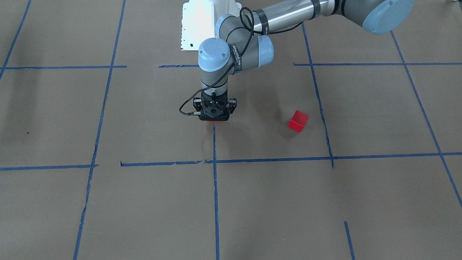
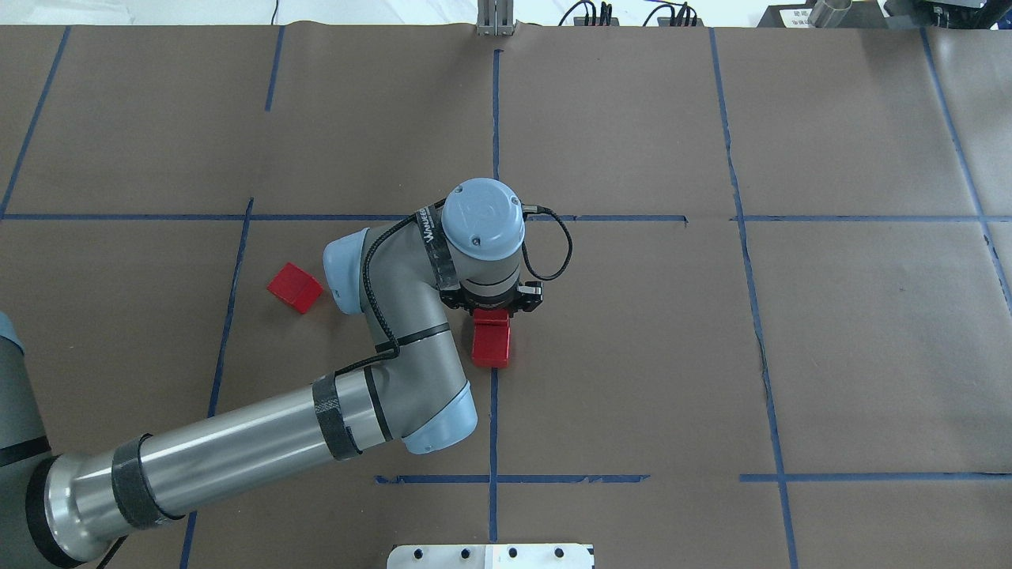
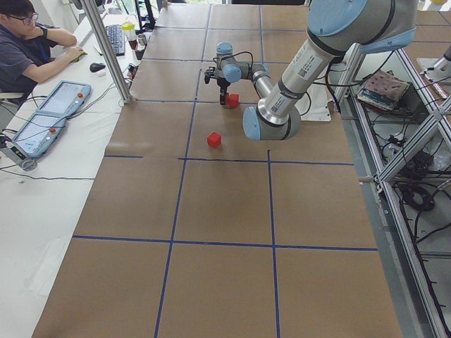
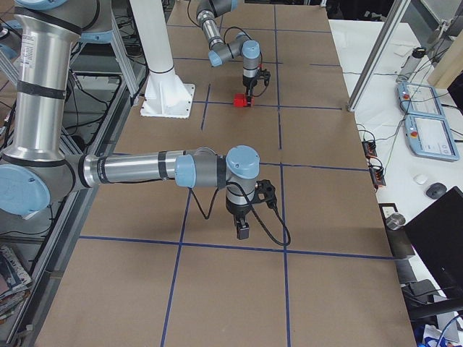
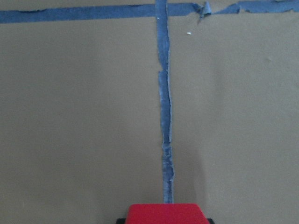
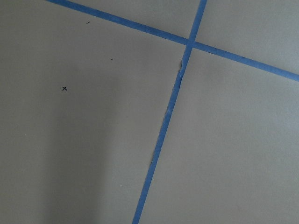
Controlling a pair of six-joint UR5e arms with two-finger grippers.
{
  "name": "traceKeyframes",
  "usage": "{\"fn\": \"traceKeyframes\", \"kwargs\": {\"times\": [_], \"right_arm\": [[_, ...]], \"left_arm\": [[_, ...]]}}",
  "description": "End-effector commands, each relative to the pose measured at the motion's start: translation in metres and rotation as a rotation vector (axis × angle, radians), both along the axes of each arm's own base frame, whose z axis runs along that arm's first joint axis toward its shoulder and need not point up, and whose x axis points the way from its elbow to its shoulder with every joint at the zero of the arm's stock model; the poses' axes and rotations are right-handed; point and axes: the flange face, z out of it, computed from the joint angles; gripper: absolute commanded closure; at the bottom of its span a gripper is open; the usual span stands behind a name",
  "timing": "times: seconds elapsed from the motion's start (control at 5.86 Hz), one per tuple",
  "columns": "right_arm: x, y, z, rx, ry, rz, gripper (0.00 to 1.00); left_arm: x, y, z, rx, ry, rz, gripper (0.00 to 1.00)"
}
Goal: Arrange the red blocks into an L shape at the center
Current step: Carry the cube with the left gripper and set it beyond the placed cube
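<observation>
Overhead exterior: left gripper, fingers closed on a red block at center — likely light, rigid, best pinched across flat faces. Right gripper — fingers' state cannot be told.

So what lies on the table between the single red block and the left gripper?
Nothing: the front-facing view shows only bare brown paper between the single red block and the left gripper.

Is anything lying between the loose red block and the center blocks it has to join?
Nothing visible does. In the front view only bare paper lies between the loose block and the center blocks under the left gripper. The left arm merely covers that stretch in the overhead view.
</observation>
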Motion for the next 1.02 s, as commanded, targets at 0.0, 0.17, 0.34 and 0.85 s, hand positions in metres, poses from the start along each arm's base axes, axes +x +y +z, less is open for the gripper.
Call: {"fn": "traceKeyframes", "kwargs": {"times": [0.0, 0.17, 0.34, 0.85], "right_arm": [[0.0001, 0.0001, 0.0013, -0.001, 0.002, -0.001, 0.0], [0.0001, 0.0001, 0.0013, -0.001, 0.002, -0.001, 0.0], [0.0002, 0.0008, 0.002, -0.003, 0.002, -0.001, 0.0], [0.0002, 0.0008, 0.002, -0.002, 0.002, -0.002, 0.0]], "left_arm": [[0.0019, 0.0026, 0.0033, 0.004, 0.01, 0.003, 0.89], [0.0023, 0.0025, 0.0041, 0.004, 0.009, 0.003, 0.89], [0.0023, 0.0025, 0.0041, 0.004, 0.009, 0.003, 0.89], [0.0023, 0.0025, 0.0041, 0.004, 0.009, 0.003, 0.69]]}}
